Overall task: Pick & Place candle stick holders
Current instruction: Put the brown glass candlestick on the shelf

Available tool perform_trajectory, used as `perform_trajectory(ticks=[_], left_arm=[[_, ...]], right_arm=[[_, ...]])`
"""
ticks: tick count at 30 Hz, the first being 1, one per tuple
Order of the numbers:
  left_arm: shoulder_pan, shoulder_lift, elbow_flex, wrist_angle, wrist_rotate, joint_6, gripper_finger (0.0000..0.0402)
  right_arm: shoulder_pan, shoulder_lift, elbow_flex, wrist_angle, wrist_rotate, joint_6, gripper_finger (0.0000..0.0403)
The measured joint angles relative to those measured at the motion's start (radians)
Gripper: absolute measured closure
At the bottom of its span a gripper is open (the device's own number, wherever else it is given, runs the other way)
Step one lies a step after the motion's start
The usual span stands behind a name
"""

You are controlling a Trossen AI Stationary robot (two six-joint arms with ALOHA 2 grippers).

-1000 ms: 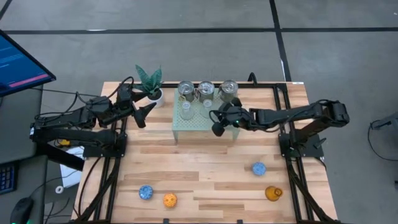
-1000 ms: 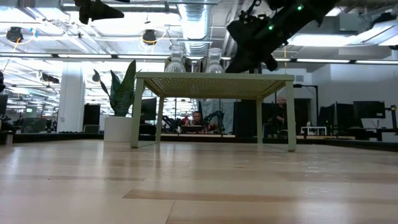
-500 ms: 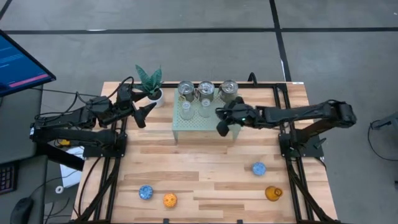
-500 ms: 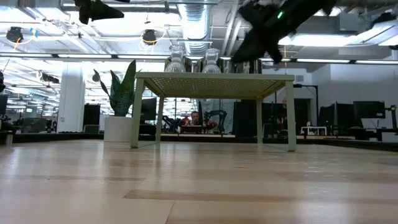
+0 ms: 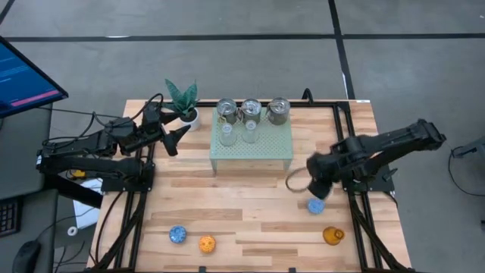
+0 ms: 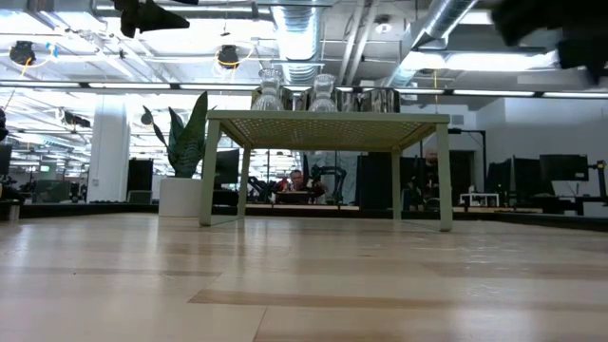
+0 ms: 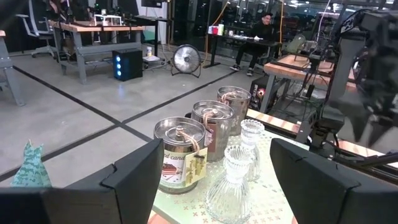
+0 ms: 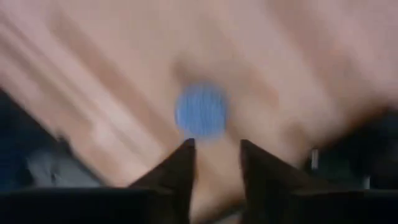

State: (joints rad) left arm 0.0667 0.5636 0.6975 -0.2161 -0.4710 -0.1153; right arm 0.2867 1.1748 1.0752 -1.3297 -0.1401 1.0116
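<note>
Three silver candle tins and two clear glass candle stick holders stand on the pale green stand [image 5: 261,150] at the far side. A blue holder [image 5: 315,205] sits on the table at the near right. My right gripper [image 5: 314,189] hangs above it, pointing down, open, the blue holder [image 8: 201,112] showing just beyond its fingertips [image 8: 216,149]. Another blue holder [image 5: 178,234], an orange one [image 5: 207,243] and an amber one [image 5: 332,236] stand along the near edge. My left gripper [image 7: 214,171] waits open and level at the far left [image 5: 179,135].
A green plant in a white pot [image 5: 183,102] stands left of the stand, close to my left gripper. Bare wood lies between the stand and the holders near the front edge. Black frame rails run down both sides of the table [image 5: 227,197].
My right gripper has left the stand's right end and swung fast toward the table's near right. It has tipped from slanting to pointing down over the blue holder. The holders on the stand have stayed put.
</note>
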Motion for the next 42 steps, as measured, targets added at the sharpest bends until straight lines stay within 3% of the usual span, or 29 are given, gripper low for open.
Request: perform_trajectory(ticks=[7,13,20,42], left_arm=[[0.0,0.0,0.0,-0.001,0.0,-0.024,0.0105],[0.0,0.0,0.0,-0.001,0.0,-0.024,0.0105],[0.0,0.0,0.0,-0.001,0.0,-0.024,0.0105],[0.0,0.0,0.0,-0.002,0.0,-0.048,0.0105]], right_arm=[[0.306,0.057,0.0,0.016,-0.146,0.218,0.012],[0.53,0.058,0.0,0.144,-0.079,0.512,0.0047],[0.69,0.094,0.0,0.186,0.028,0.707,0.0029],[0.818,0.384,0.0,0.269,0.111,0.718,0.0031]])
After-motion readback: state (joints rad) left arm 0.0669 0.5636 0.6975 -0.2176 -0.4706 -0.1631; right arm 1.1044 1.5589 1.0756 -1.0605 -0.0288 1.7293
